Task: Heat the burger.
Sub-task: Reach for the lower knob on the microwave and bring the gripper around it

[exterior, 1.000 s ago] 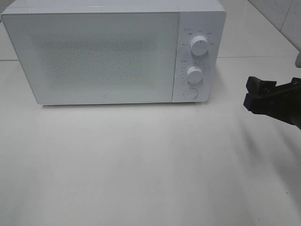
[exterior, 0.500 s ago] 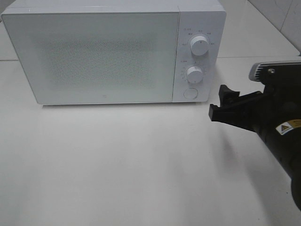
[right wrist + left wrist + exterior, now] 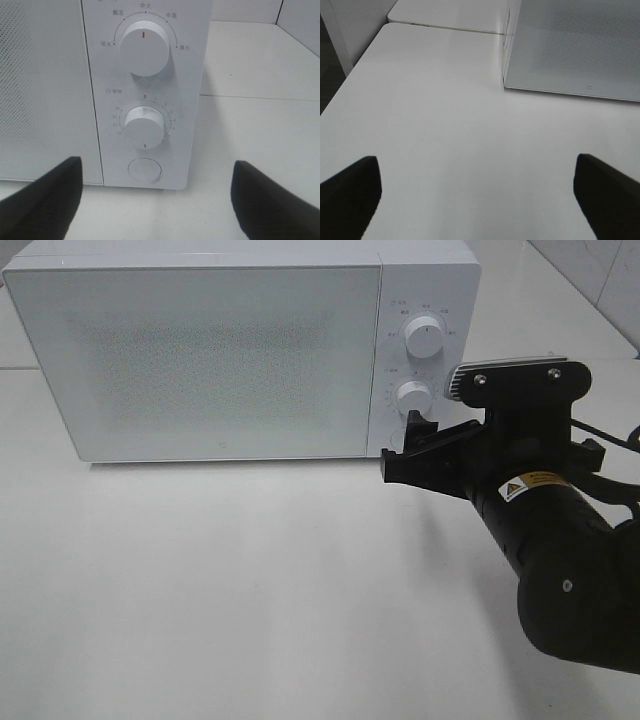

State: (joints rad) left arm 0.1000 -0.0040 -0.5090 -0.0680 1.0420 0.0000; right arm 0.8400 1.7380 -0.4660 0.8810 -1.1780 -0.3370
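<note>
Lab-like kitchen mock-up, white microwave (image 3: 220,350) on white tabletop (image 3: 250,590), tiled wall (image 3: 600,270) behind

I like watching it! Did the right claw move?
Yes. The right claw moved left toward the microwave, and is now close to its lower knob.

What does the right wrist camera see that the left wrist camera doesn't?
Only the right wrist view shows the upper knob, the lower knob and the button below them. Only the left wrist view shows the microwave corner away from the knobs and the table seam beside it. Both show the dotted door, the white table and open black fingers.
</note>
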